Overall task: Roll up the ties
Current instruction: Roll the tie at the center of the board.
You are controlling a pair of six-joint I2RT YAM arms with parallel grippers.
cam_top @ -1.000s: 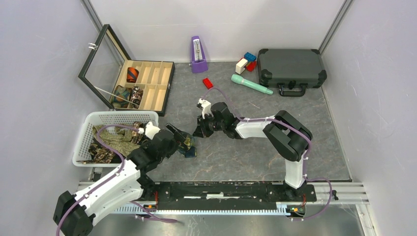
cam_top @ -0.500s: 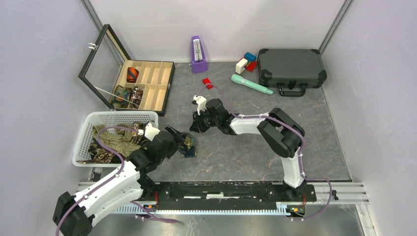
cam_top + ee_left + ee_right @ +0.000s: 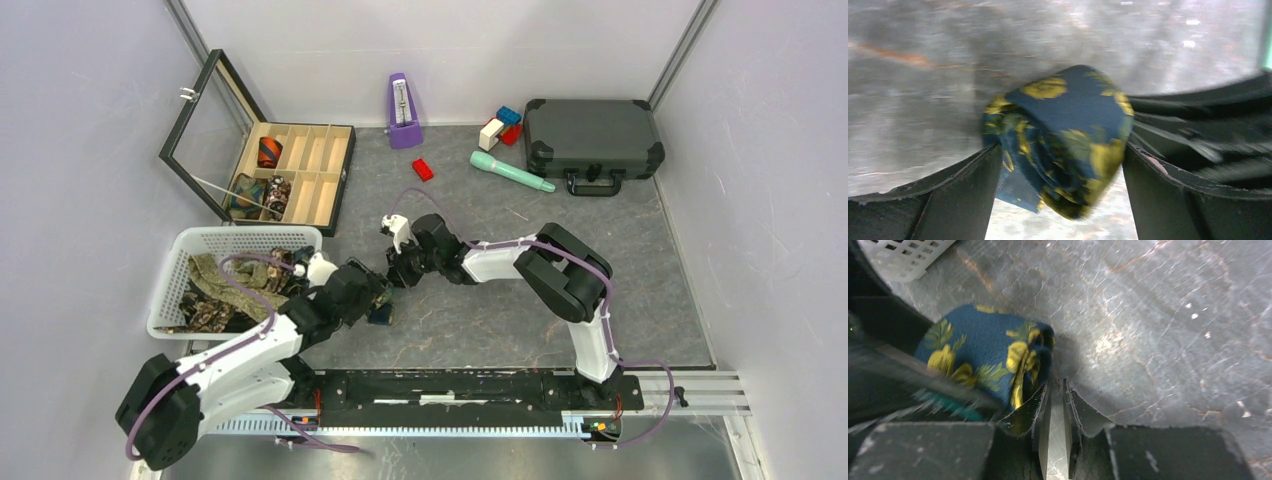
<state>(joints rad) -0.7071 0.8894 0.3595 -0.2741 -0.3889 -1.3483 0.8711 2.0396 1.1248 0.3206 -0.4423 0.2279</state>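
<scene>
A navy tie with yellow-green leaf prints (image 3: 1063, 135) is rolled into a small coil. My left gripper (image 3: 1060, 170) is open around it, one finger on each side, just above the grey table. In the top view the coil (image 3: 381, 312) sits at the tip of my left gripper (image 3: 372, 297). My right gripper (image 3: 399, 272) is right beside it, to the upper right. In the right wrist view its jaws (image 3: 1055, 405) are nearly together with nothing between them, and the coil (image 3: 993, 352) lies just left of them. More loose ties (image 3: 225, 285) fill the white basket (image 3: 170, 275).
An open wooden box (image 3: 322, 175) at the back left holds rolled ties (image 3: 270, 152). A purple metronome (image 3: 403, 100), a red block (image 3: 423, 169), a teal handle-shaped tool (image 3: 510, 171), coloured blocks (image 3: 500, 125) and a black case (image 3: 592, 138) stand at the back.
My right gripper has moved left and nearer, closing in on the tie coil. My left gripper has moved down, open, with the coil loose between its fingers.
</scene>
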